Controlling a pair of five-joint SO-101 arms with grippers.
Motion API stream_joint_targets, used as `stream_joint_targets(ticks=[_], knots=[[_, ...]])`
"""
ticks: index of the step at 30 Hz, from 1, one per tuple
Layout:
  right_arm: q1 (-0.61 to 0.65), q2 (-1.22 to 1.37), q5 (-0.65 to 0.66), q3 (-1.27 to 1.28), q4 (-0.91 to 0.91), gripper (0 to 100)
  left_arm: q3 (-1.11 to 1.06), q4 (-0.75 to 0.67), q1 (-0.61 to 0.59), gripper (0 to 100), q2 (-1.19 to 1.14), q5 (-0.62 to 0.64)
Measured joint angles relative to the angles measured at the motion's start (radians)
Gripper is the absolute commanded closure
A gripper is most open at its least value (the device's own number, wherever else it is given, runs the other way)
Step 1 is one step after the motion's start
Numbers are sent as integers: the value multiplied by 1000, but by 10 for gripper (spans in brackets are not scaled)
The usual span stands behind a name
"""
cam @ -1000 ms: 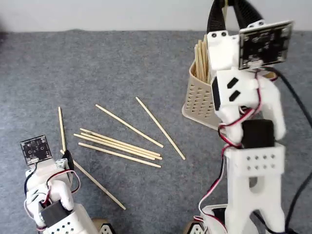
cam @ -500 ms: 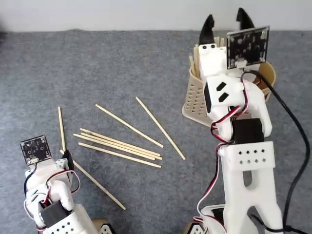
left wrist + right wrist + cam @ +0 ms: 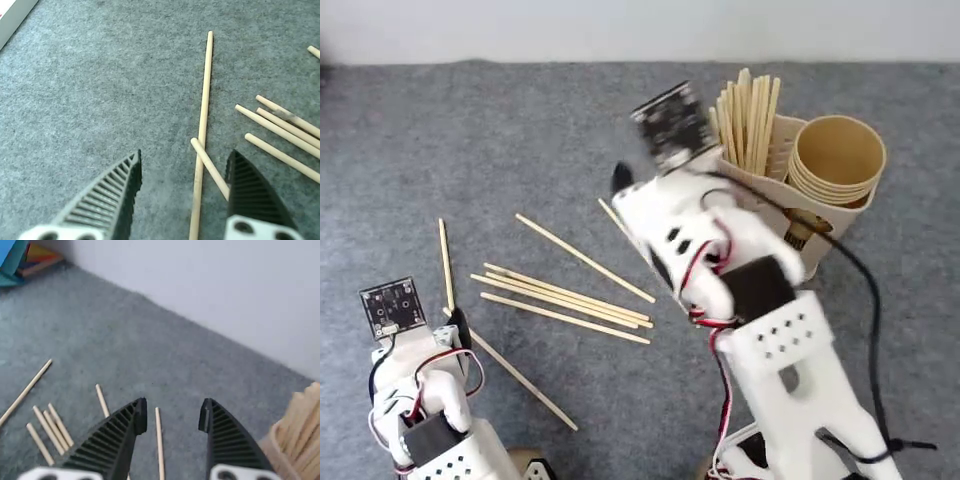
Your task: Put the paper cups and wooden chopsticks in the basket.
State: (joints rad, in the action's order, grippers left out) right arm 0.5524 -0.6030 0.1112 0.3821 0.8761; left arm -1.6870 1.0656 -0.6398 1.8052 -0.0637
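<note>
A beige slotted basket (image 3: 775, 195) stands at the back right, holding a bundle of wooden chopsticks (image 3: 748, 115) and stacked paper cups (image 3: 835, 160). Several loose chopsticks (image 3: 565, 295) lie scattered mid-carpet. My right gripper (image 3: 173, 407) hangs open and empty left of the basket, above one loose chopstick (image 3: 159, 440); others (image 3: 47, 430) lie farther off. My left gripper (image 3: 185, 155) sits open low at the front left, over a long chopstick (image 3: 202, 125) and the end of a crossing one (image 3: 210, 167). More chopstick ends (image 3: 285, 130) lie beside it.
Grey carpet covers the table, with a pale wall along the back edge. The right arm's white body (image 3: 770, 330) rises from the front and leans across in front of the basket. The left arm's base (image 3: 425, 420) is at the front left corner.
The right arm has swung from above the basket leftward and down over the loose chopsticks, uncovering the basket and cups. The left arm has not moved.
</note>
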Motion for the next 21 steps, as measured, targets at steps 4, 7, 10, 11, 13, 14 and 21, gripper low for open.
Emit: stream_joint_targets(ticks=[4,7,10,11,13,14,21], knots=[[46,83,0,69,5,822,0,0,0,739,0,0],[49,204,0,69,5,820,0,0,0,739,0,0],[49,347,0,61,5,819,0,0,0,739,0,0],[49,396,0,46,5,819,0,0,0,739,0,0],[49,496,0,2,8,819,0,0,0,739,0,0],[46,543,0,-25,8,819,0,0,0,739,0,0],[-3,887,0,-273,8,822,0,0,0,739,0,0]])
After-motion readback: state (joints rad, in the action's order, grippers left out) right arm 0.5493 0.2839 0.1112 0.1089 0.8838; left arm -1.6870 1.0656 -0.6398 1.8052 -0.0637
